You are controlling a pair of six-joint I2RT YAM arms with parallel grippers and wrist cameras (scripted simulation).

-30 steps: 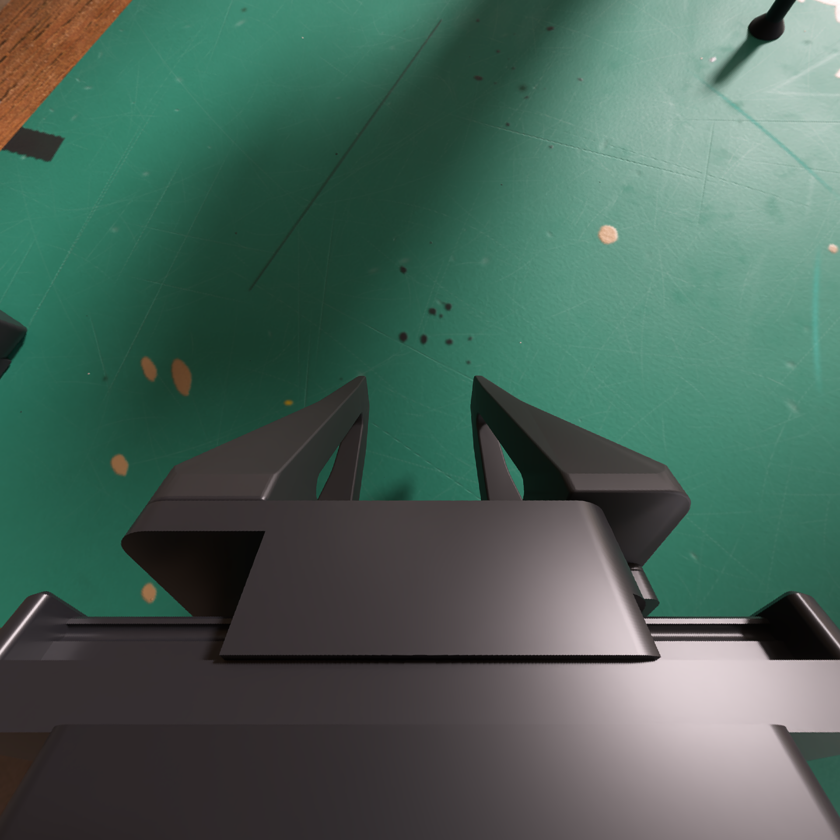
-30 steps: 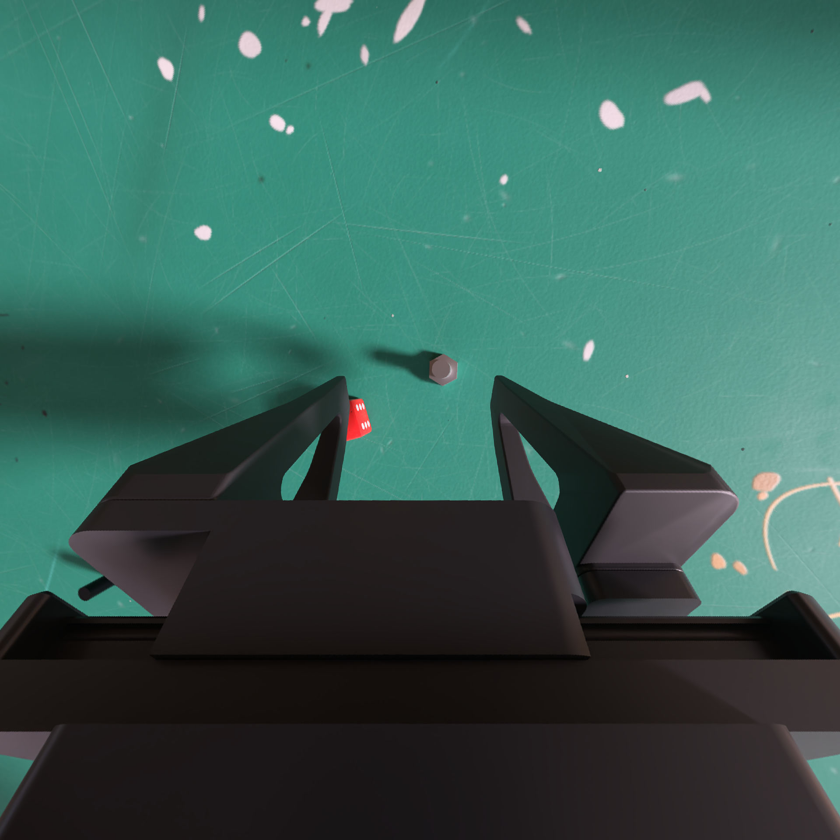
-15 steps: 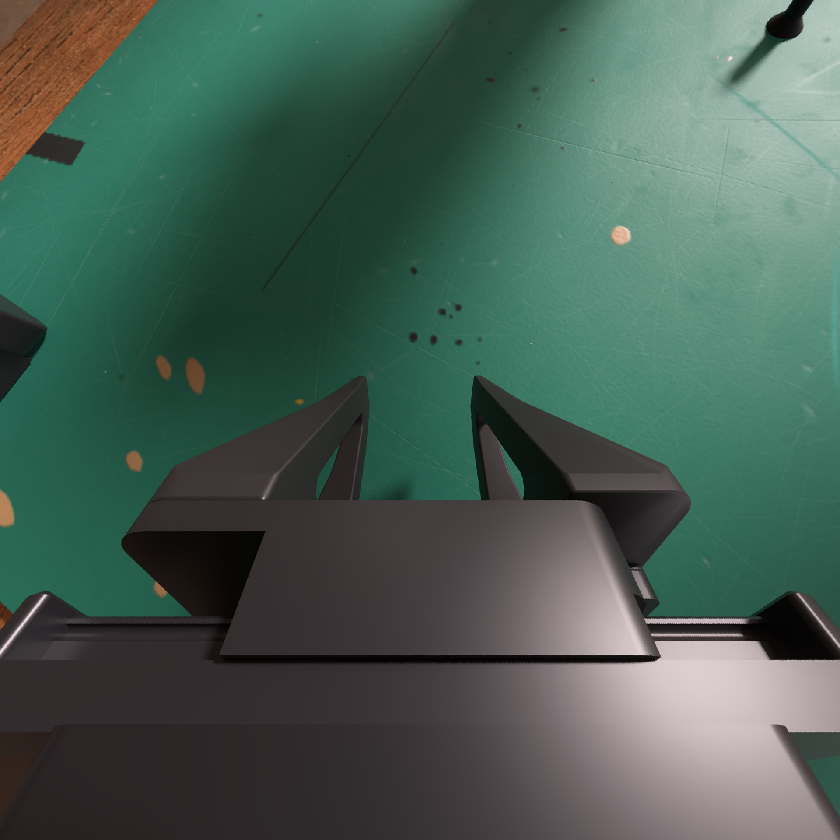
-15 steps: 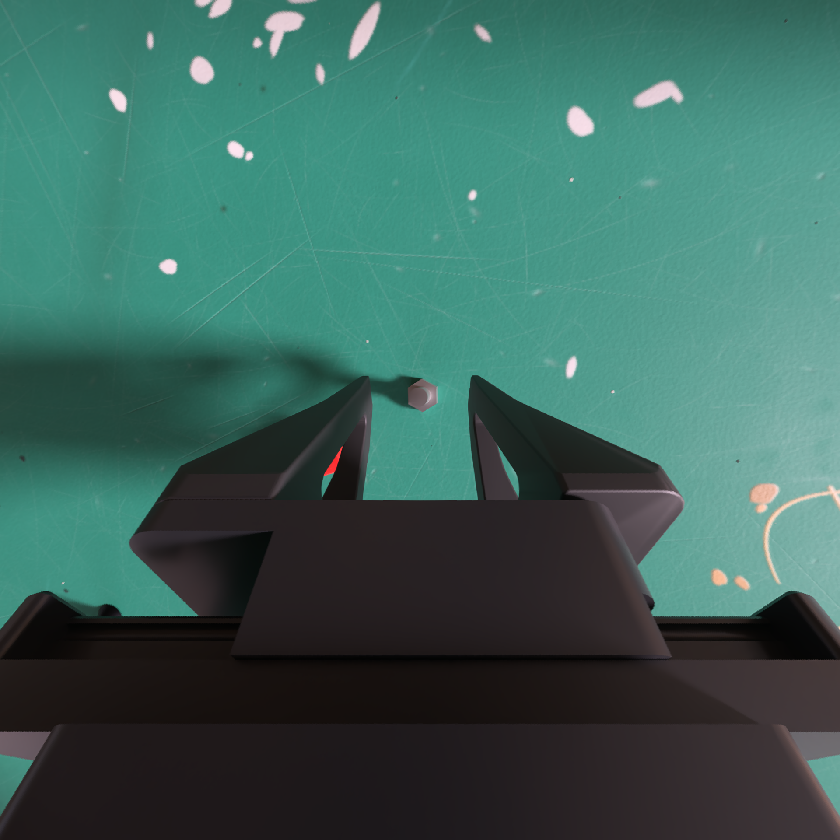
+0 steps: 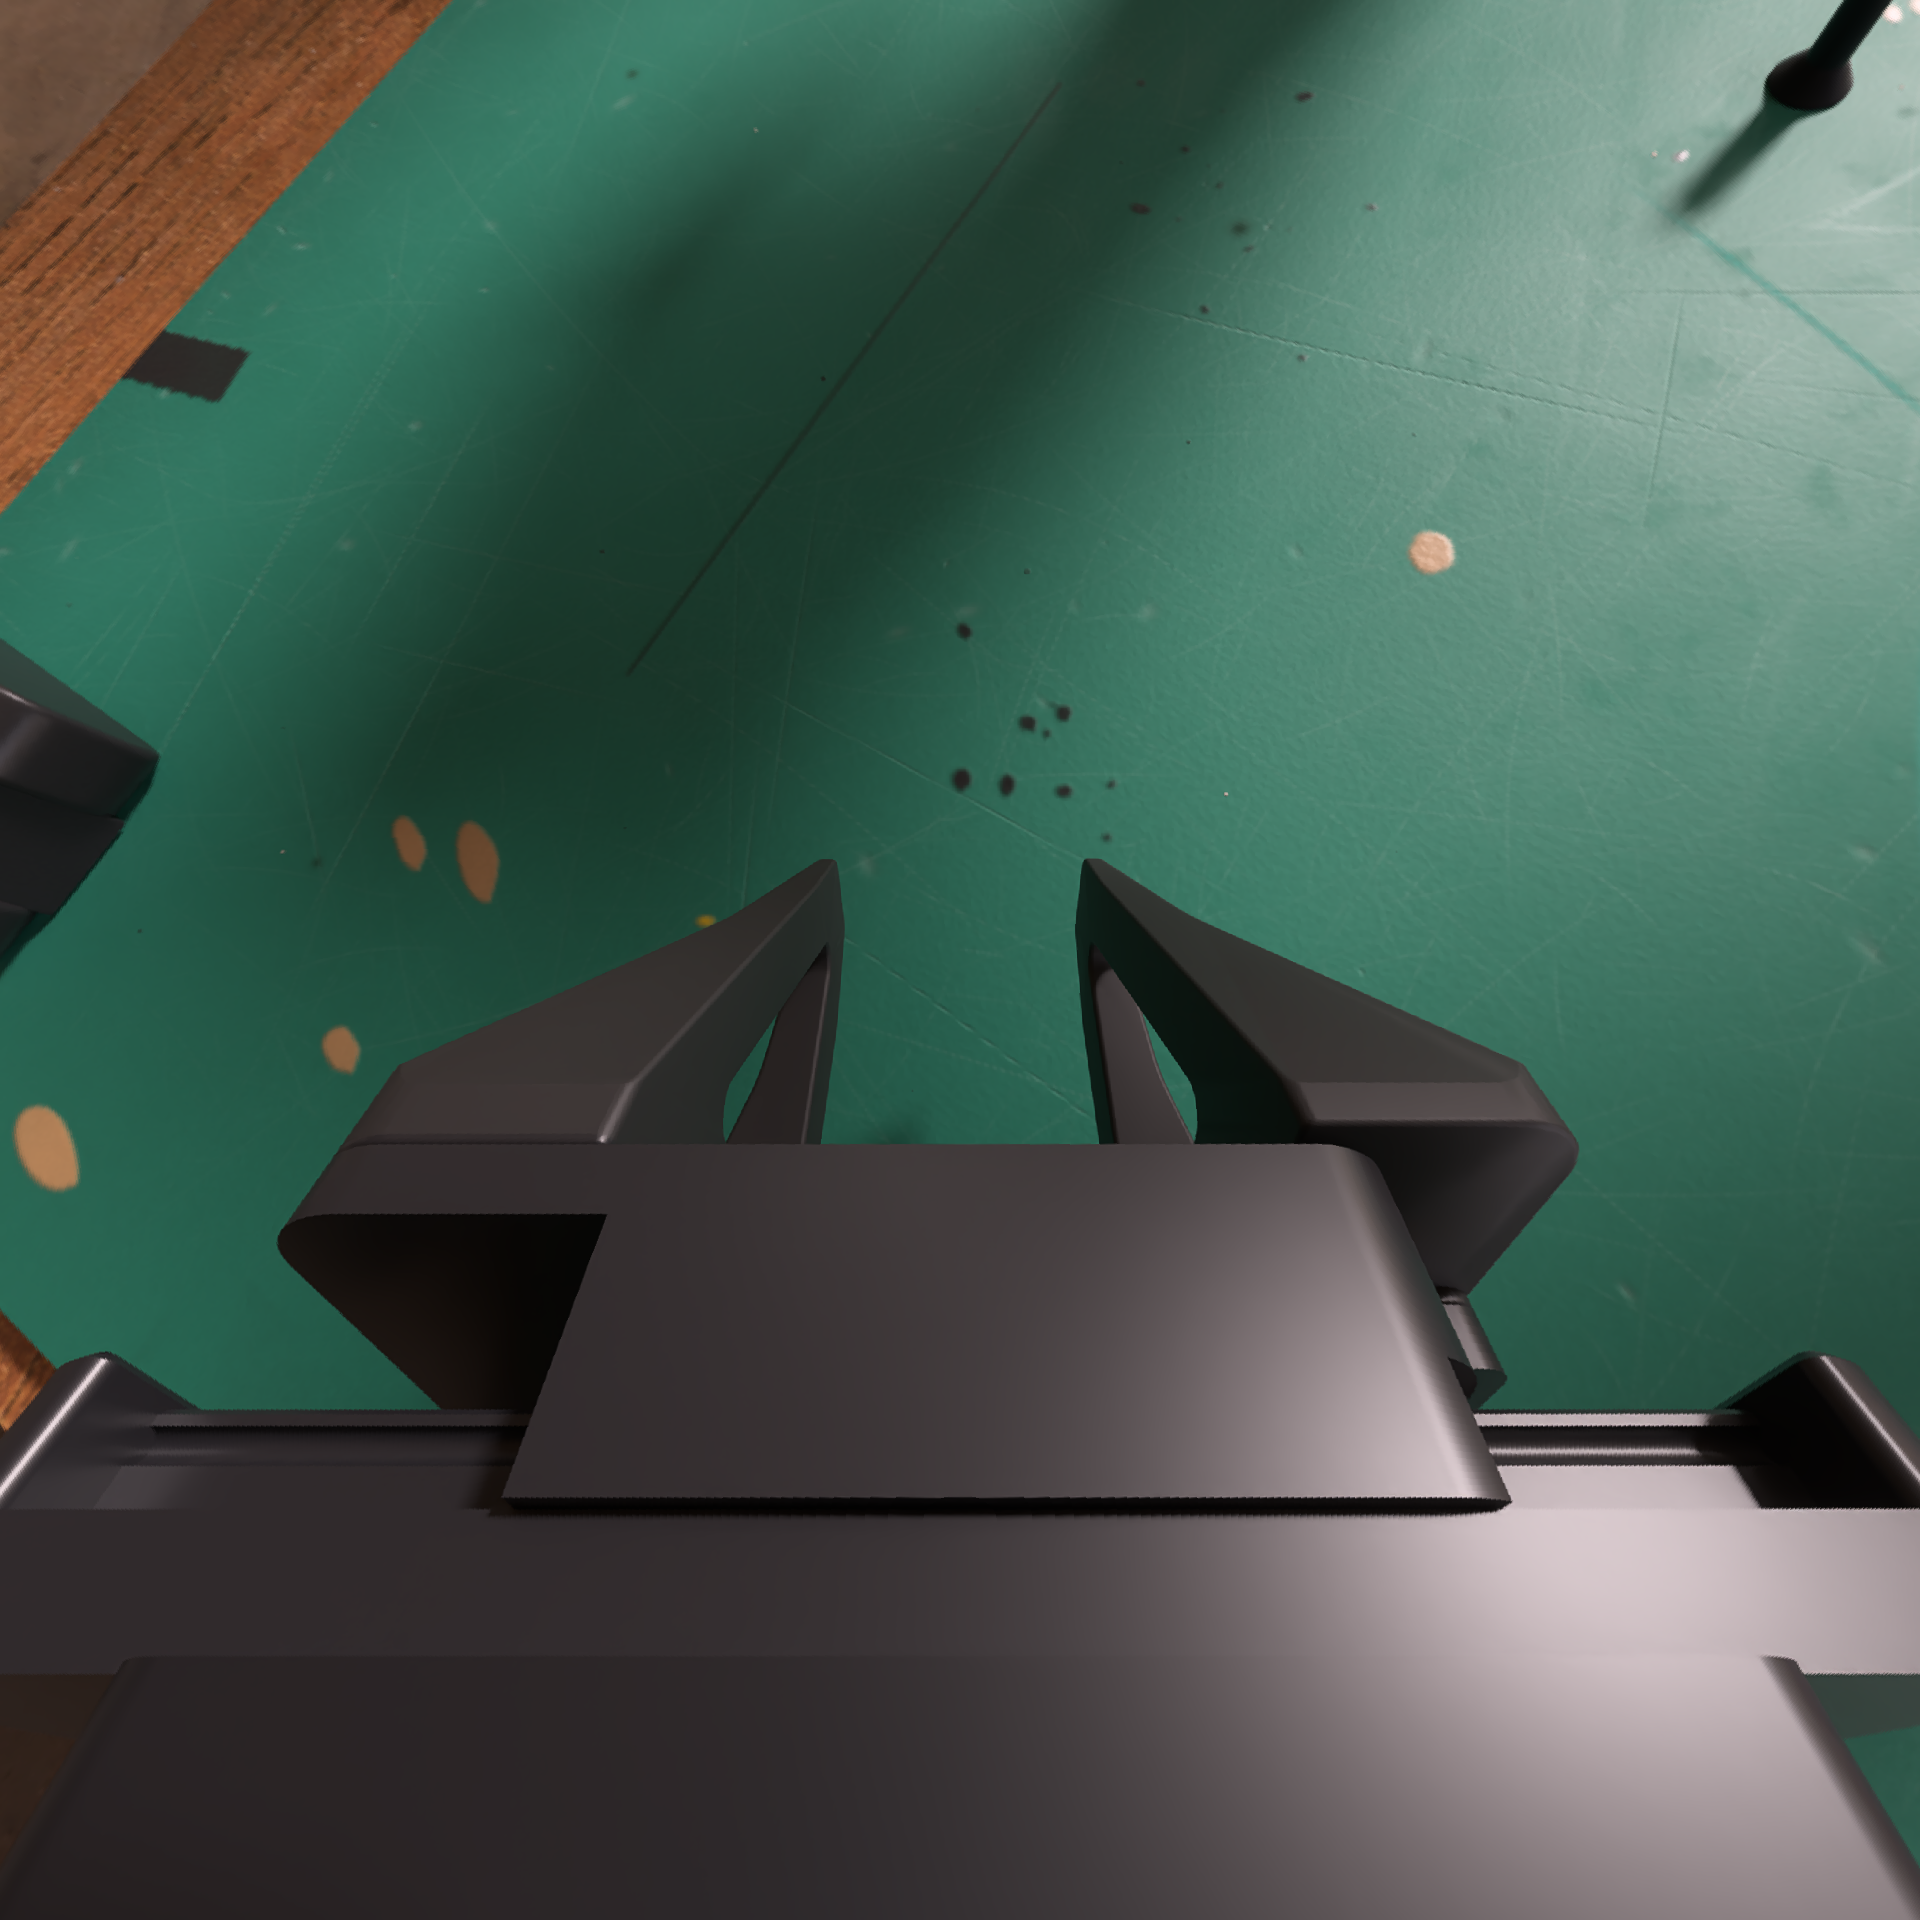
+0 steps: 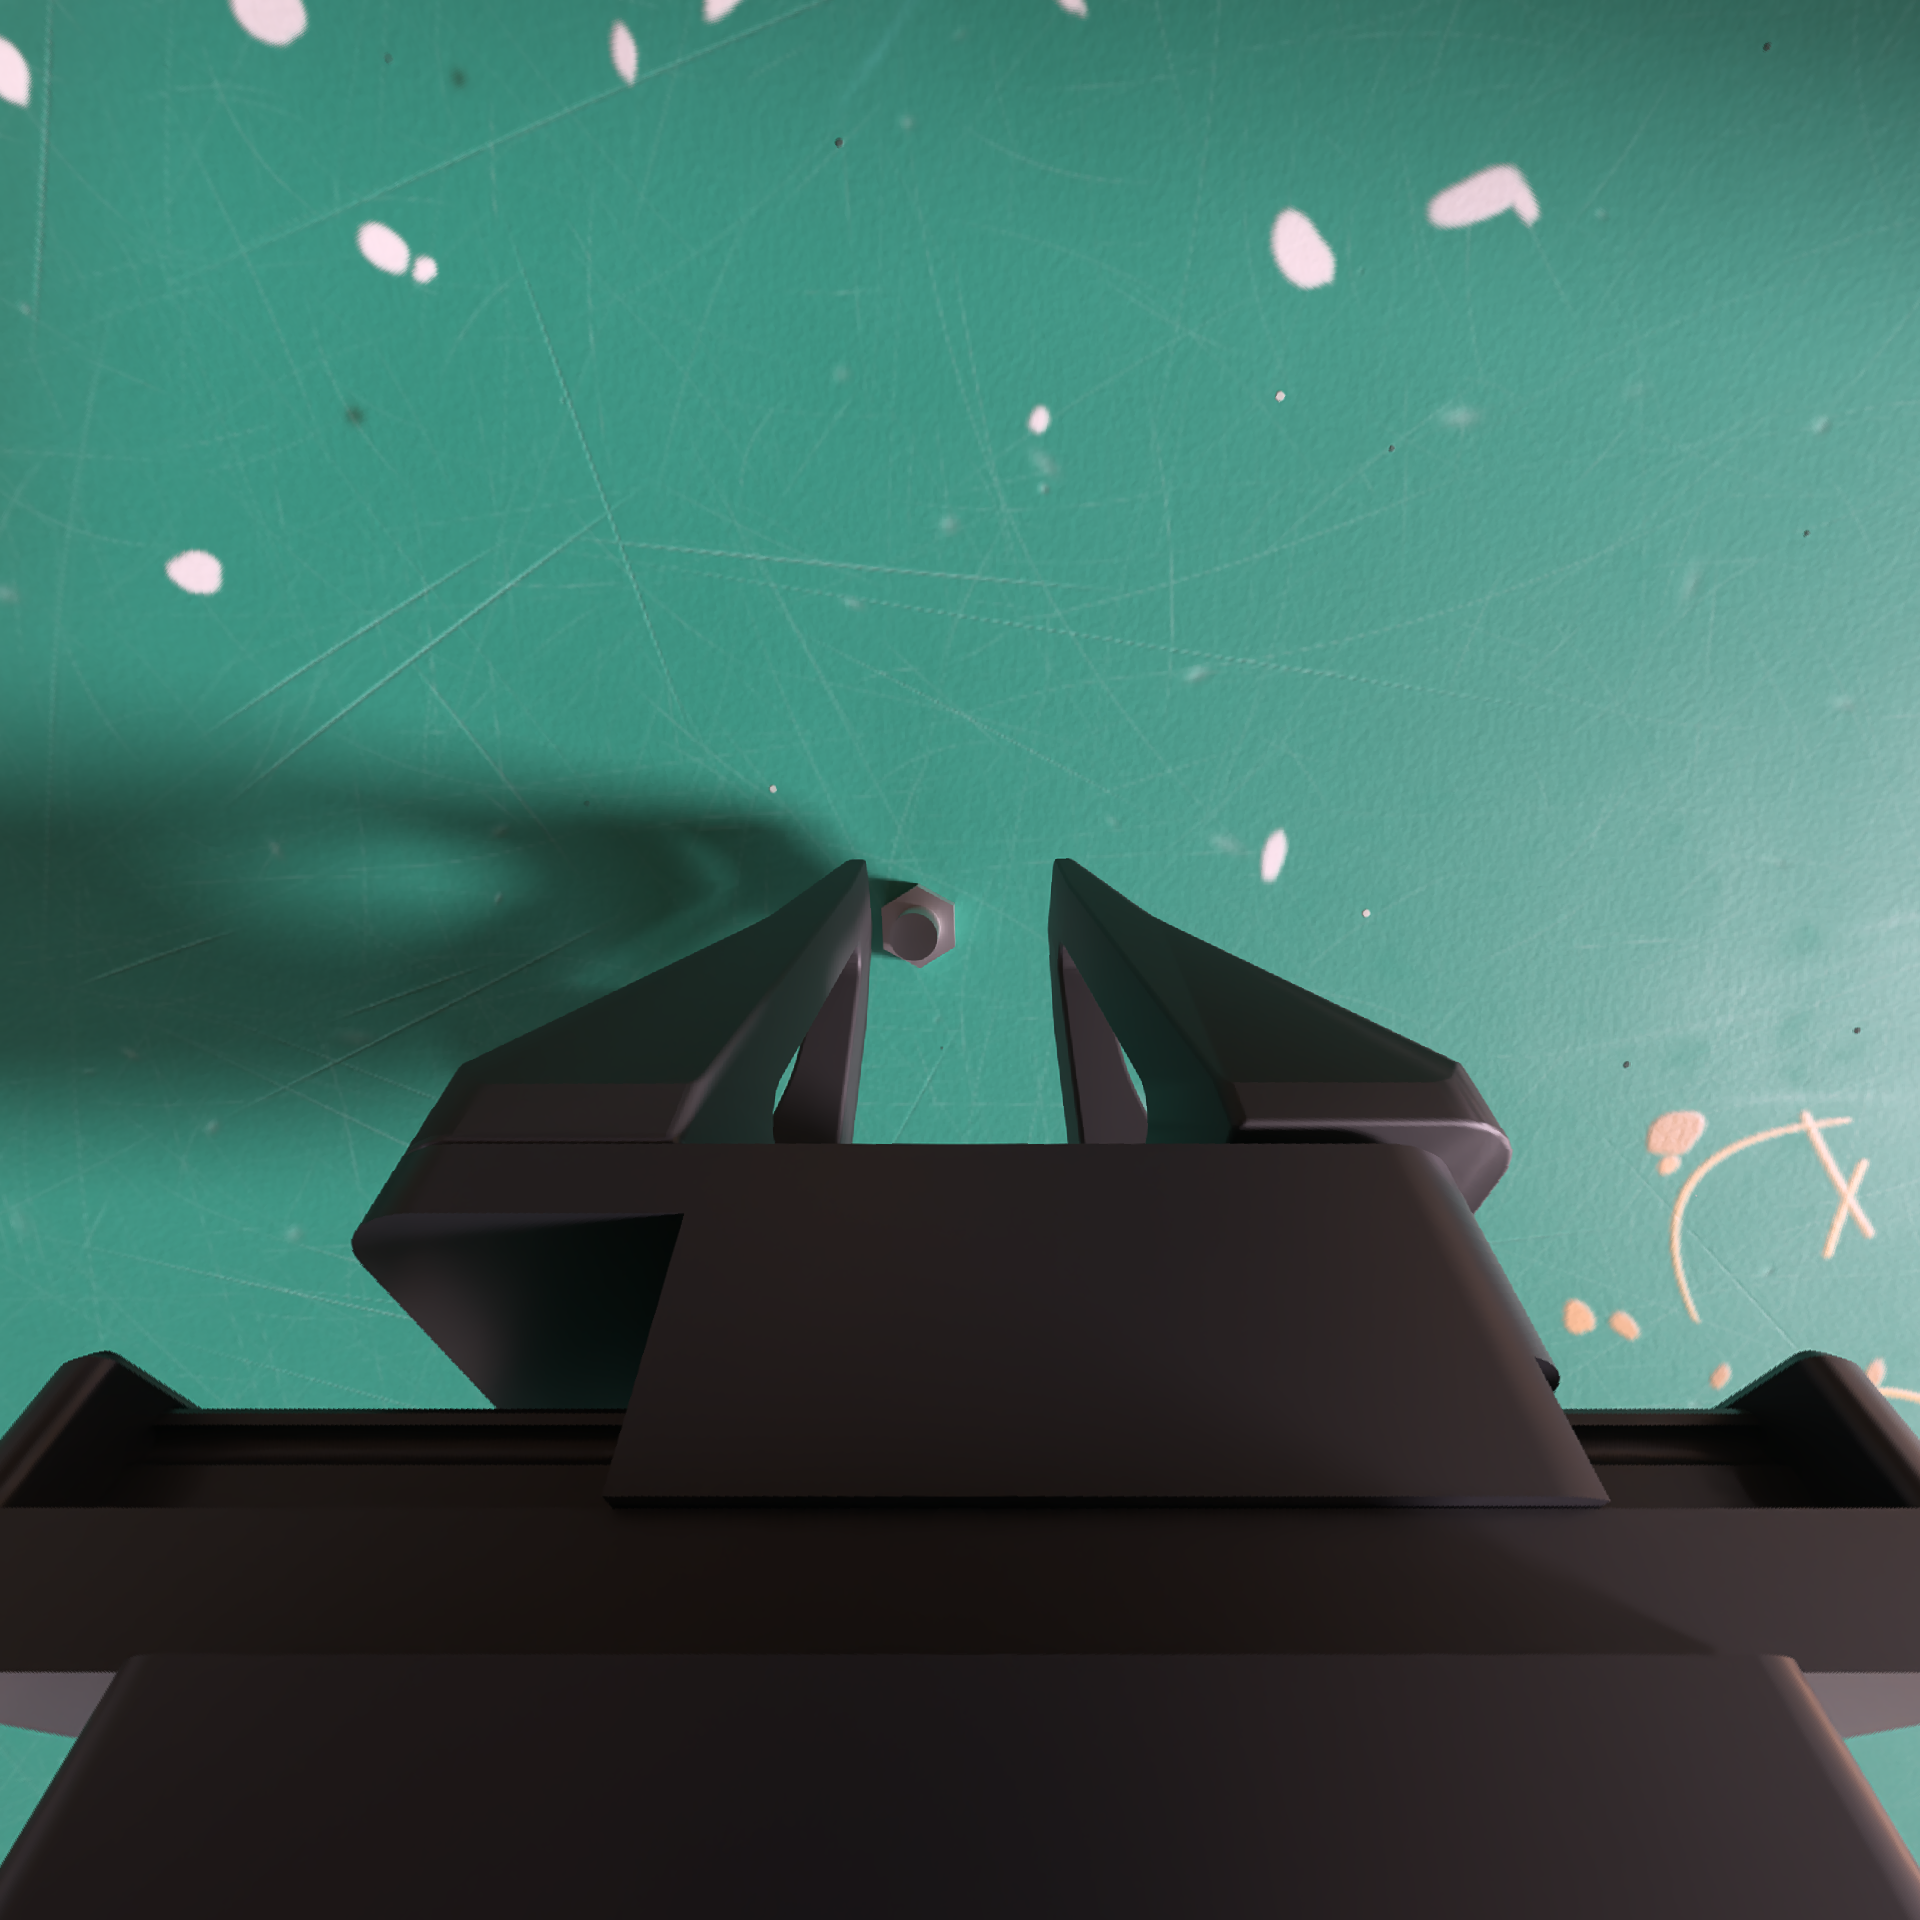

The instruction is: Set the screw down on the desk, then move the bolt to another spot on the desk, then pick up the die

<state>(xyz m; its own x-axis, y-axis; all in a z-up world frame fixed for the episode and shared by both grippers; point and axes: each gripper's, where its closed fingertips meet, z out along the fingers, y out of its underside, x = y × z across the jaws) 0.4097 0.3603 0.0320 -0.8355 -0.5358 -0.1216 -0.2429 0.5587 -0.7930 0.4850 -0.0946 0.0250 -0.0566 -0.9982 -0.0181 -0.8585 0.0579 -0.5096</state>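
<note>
A small grey hex-head bolt (image 6: 916, 928) stands on the green mat (image 6: 1351, 644), seen from above. My right gripper (image 6: 958, 883) hangs over it with its jaws partly closed. The bolt lies in the gap, right beside the left fingertip (image 6: 847, 914), and the gap is wider than the bolt. The red die is hidden in both views. A black screw (image 5: 1813, 73) stands on its head on the mat at the top right of the left wrist view. My left gripper (image 5: 956, 883) is open and empty above the mat, far from the screw.
The wooden desk edge (image 5: 135, 197) runs along the top left of the left wrist view. A dark grey machine part (image 5: 62, 790) pokes in at its left edge. The mat bears paint spots and scratches.
My right gripper's jaws have narrowed and it has moved onto the bolt. The red die has gone out of sight behind the left finger. The left wrist view has shifted slightly.
</note>
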